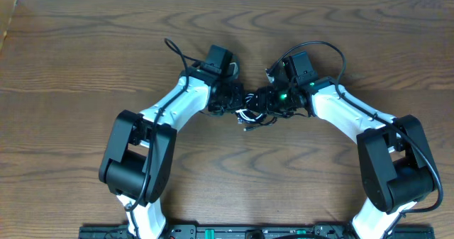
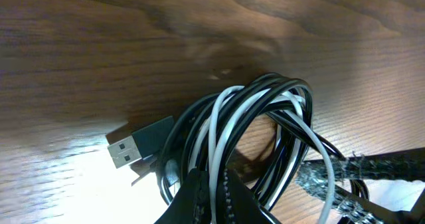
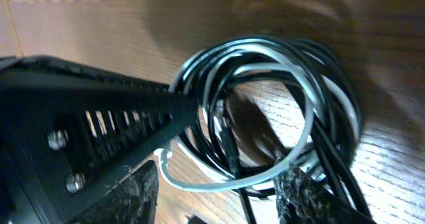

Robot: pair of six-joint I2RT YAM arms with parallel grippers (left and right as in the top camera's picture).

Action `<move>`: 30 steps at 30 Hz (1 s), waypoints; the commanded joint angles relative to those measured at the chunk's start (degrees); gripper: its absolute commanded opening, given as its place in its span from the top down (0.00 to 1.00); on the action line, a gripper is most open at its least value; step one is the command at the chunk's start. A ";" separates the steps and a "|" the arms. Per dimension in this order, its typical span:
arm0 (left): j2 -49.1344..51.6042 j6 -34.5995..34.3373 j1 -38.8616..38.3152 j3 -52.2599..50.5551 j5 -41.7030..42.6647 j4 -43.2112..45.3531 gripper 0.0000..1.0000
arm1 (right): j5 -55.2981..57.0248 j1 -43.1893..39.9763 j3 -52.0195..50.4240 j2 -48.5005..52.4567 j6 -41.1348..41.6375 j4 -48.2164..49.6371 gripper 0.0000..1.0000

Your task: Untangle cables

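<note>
Closest to the left wrist camera, the left tool (image 2: 209,187) is pressed together on the tangled coil of thin black and white cables (image 2: 265,117). It pinches several strands at the coil's 6 o'clock edge, where a white strand and some black ones run straight into the closed tips. This grip looks meant to anchor the bundle so the other arm has something to pull against. Just past the tips, a black USB plug with a silver metal end (image 2: 136,144) pokes out of the coil toward 9 o'clock and lies loose on the brown wood-grain table (image 2: 99,38).

In the right wrist view, the right tool (image 3: 219,201) stands spread. Its two rough-padded fingers (image 3: 305,197) sit either side of the coil's near edge, with a white loop crossing the gap, and neither pad appears to clamp anything. I judge it is placed there to single out one strand. Farther in, the left tool's ribbed black finger reaches in from 9 o'clock and meets the coil's rim.

From overhead, the coil lies mid-table between the two tools, the left at its 10 o'clock and the right at its 2 o'clock. Beyond them, at about 1 o'clock, a thick black cord (image 1: 333,51) arches over the right wrist, apart from the tangle.
</note>
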 commanded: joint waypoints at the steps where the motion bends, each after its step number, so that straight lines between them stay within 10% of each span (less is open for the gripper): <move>1: 0.68 -0.26 -0.22 -0.24 -0.87 0.13 0.92 | 0.48 0.44 -0.33 0.50 1.75 0.11 0.57; 6: 0.68 -0.24 -0.22 -0.24 -0.87 0.09 0.92 | 3.67 0.17 -0.33 0.50 1.70 -0.35 0.96; 13: 0.68 1.22 -0.22 -0.24 -0.85 -0.33 0.92 | 5.64 0.15 -0.33 0.50 1.49 -0.52 0.99; 21: 0.68 1.27 -0.22 -0.24 -0.87 -0.74 0.92 | -5.44 0.15 -0.33 0.50 1.53 -0.04 0.12; 30: 0.68 1.27 -0.22 -0.24 -0.87 -0.76 0.92 | -5.49 0.44 -0.33 0.50 7.10 -0.81 0.51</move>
